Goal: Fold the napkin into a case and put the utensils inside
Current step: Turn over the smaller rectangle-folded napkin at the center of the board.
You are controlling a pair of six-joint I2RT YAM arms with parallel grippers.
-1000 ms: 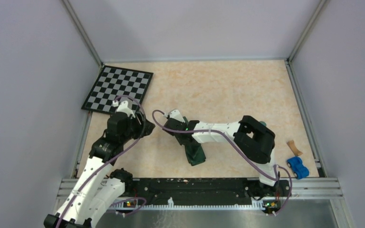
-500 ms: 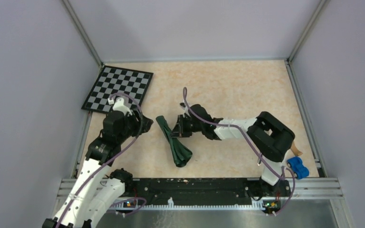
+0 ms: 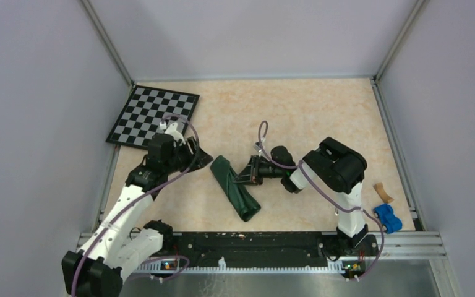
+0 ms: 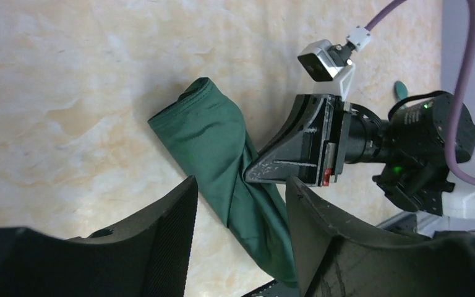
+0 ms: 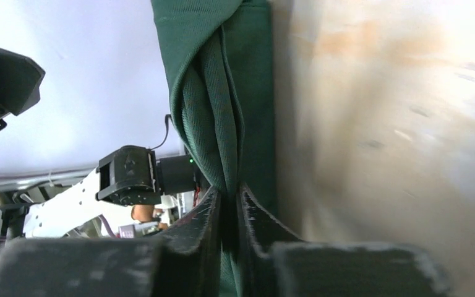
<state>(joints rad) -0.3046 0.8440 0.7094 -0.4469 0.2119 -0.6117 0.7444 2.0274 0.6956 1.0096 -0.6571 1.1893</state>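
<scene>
The right end effector point(image 5: 229, 197) pinches the napkin point(image 5: 213, 93) (folded narrow).

Top cam: fixed, high behind the arm bases, looking down on the whole beige marbled bench point(image 3: 297, 111). Left wrist cam: close, black fingers point(image 4: 154, 247) across lower frame. Right wrist cam: closer, near bench level. All three share the dark green folded cloth napkin point(image 3: 235, 189).

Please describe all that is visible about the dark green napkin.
The napkin is dark green, soft woven cloth, plain, folded into a long, narrow, creased strip. It lies on the beige table, diagonally, between the two arms. The right pincer is shut on a fold at its long edge, midway. The open left pincer is near its far end.
</scene>
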